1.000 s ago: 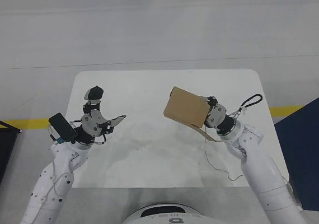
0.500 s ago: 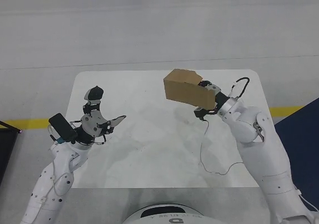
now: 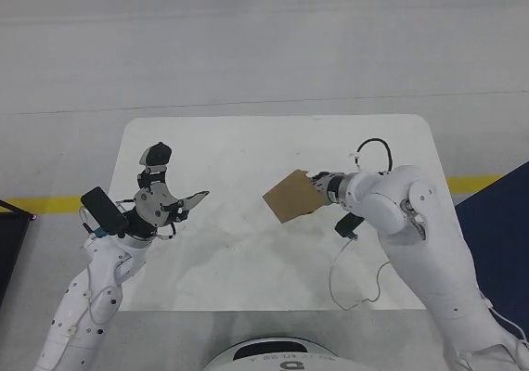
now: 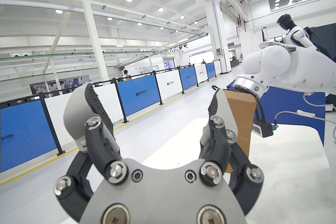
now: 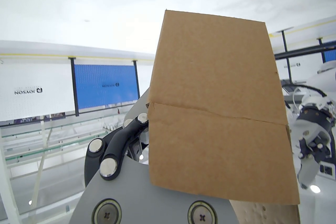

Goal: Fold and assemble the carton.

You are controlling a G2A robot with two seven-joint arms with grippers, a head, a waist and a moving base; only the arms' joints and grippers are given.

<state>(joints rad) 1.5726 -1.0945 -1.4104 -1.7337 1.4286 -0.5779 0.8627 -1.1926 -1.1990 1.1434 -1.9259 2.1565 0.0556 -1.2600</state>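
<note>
White table (image 3: 246, 269) spreads under both arms. Over its right-middle part hangs the carton (image 3: 290, 195), tilted and off the surface, pinched at one edge by the right gripper (image 3: 318, 184). With so narrow a hold it could probably twist or slip loose if a flap is pushed against the table. It looks plain brown, one crease across the panel, opened out into a box shape but not yet closed. Left gripper (image 3: 183, 173) stands wide, bare, well apart.
</note>
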